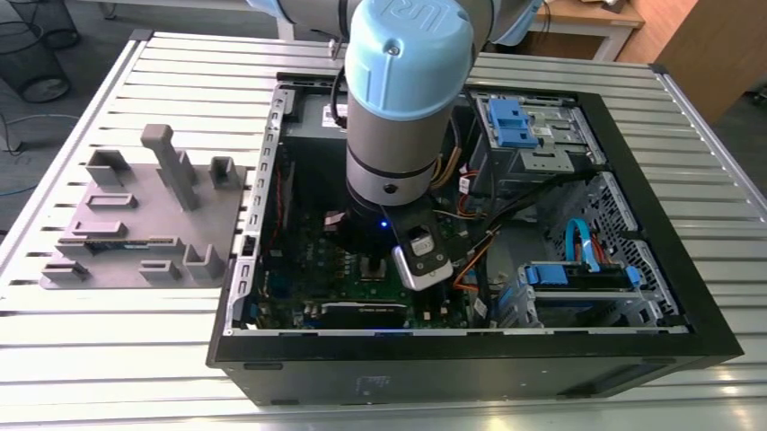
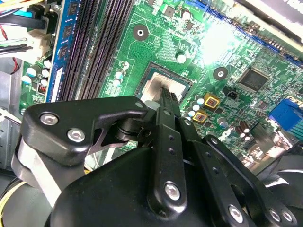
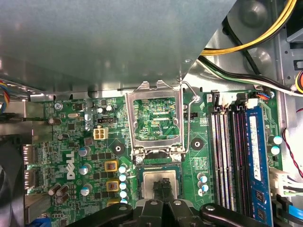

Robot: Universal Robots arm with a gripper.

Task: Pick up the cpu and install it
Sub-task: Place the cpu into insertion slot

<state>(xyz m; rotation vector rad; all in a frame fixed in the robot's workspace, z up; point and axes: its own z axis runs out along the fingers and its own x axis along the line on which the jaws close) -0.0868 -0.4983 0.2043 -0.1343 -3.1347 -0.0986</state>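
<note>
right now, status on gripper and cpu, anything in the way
Gripper shut, tips at the cpu's centre. Cpu lies flat in the socket. Load plate swung up, off the cpu.

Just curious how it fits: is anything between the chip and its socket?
Nothing visible does. The cpu seems to sit in the socket already, with the lid swung open and the tool right over it.
</note>
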